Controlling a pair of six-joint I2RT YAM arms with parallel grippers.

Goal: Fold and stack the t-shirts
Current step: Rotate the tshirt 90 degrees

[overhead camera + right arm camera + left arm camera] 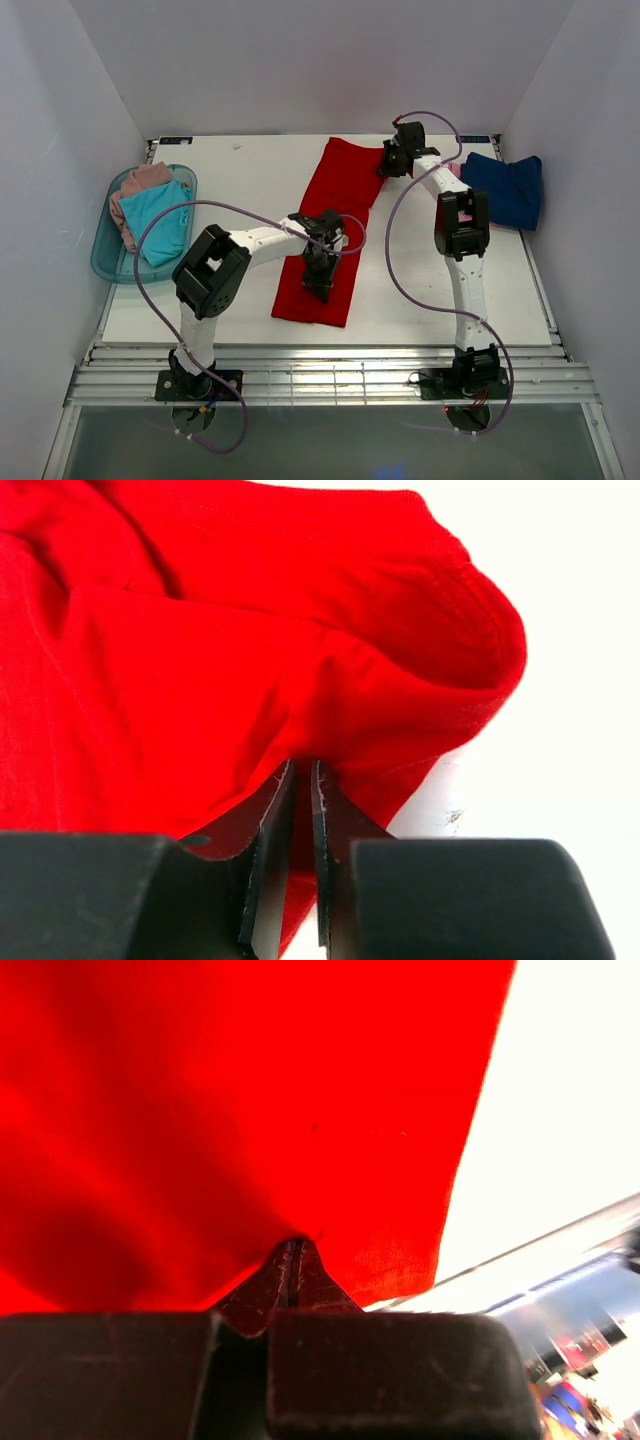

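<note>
The bright red t-shirt [335, 205] lies as a long strip down the middle of the white table. My left gripper [320, 282] is shut on the red cloth [250, 1110] near its lower right part. My right gripper [386, 165] is shut on the shirt's far right corner, where a hemmed edge [480, 610] bulges beside the fingers. The navy blue t-shirt [505, 188] lies folded at the far right, with a bit of light pink cloth [455, 170] at its left edge. The turquoise t-shirt [160, 222] and the dusty pink-beige t-shirt [140, 185] sit in the tub.
The translucent teal tub [108, 255] stands at the table's left edge. White walls close in the table on three sides. Purple cables loop over both arms. The table's near edge [330, 340] meets a metal rail.
</note>
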